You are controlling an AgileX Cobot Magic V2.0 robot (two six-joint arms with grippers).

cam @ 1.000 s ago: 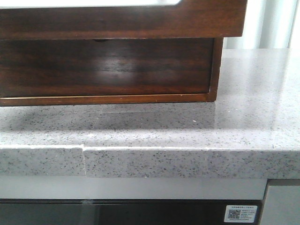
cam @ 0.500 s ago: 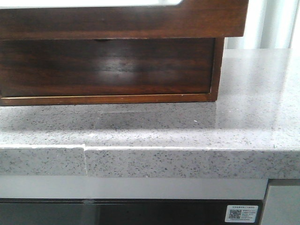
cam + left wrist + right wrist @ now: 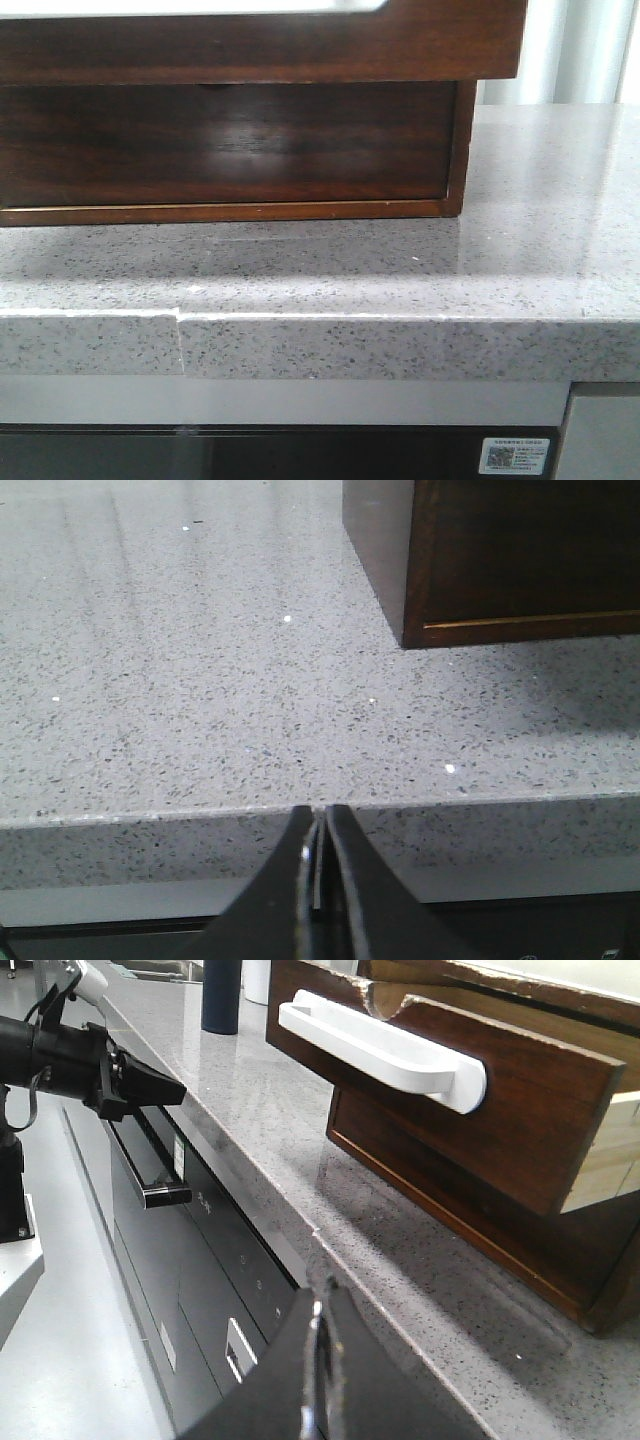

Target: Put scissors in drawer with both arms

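Drawer (image 3: 470,1090) pulled out over table (image 3: 400,280); left tool (image 3: 318,865) and right tool (image 3: 318,1360) both pressed together, gripping nothing

QR-code sticker (image 3: 514,455) on dark appliance front (image 3: 300,455); print too small to read.

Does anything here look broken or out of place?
Not clearly. The top edge of the pulled-out drawer has a curved finger notch cut into it above its white handle. The speckled stone counter's front edge also has a thin vertical crack or seam. No scissors show in any view.
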